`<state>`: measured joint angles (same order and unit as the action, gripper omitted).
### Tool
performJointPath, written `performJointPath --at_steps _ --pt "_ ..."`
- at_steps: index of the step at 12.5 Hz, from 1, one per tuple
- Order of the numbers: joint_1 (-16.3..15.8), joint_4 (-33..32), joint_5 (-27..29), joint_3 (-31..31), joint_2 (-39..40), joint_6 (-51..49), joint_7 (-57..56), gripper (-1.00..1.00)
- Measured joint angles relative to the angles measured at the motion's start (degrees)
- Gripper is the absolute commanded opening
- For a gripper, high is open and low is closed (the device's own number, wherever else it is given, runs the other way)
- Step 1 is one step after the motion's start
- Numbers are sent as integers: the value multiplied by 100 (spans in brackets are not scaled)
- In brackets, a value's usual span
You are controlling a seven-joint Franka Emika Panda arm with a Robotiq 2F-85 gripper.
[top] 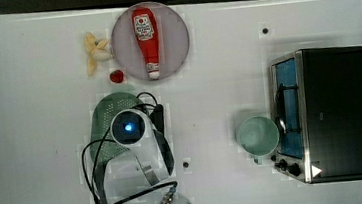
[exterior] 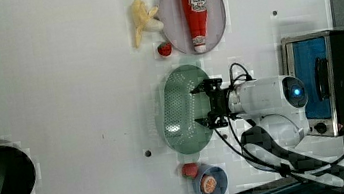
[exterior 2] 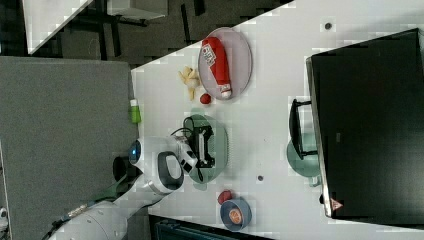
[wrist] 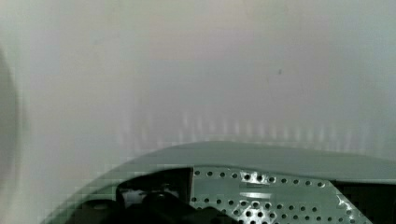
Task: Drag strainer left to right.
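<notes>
Top view shows the white table (top: pixel 37 146) with the pale green oblong plastic strainer (top: pixel 101 120), full of small holes, lying a little left of the centre and partly under the white robot arm (top: pixel 129 128). Left view gives the black hand (exterior: pixel 202 106) directly above the strainer's inside, near its rim on the arm's side, and its two fingers (exterior: pixel 198 89) stand wide apart with nothing between them. I cannot tell if the fingertips touch the perforated floor. From the strainer in the top view, the round grey plate (top: pixel 175 39) with the red plastic ketchup bottle (top: pixel 147 40) lying on it is at about 1 o'clock, the small red strawberry-like fruit (top: pixel 116 76) at 12 o'clock and just beside the strainer's end, and the peeled yellow banana (top: pixel 94 51) also near 12 o'clock, further away. The round mint-green cup (top: pixel 257 135) stands at about 3 o'clock, well apart, just beside the steel toaster oven (top: pixel 328 113) with the blue door.
</notes>
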<state>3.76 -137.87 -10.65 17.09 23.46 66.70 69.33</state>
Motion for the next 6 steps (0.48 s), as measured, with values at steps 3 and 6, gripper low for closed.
performJointPath --at_steps 3,6 --pt "144 -45 72 -187 -64 6 -380 100" --pt "152 -45 106 -727 -92 -39 -817 100"
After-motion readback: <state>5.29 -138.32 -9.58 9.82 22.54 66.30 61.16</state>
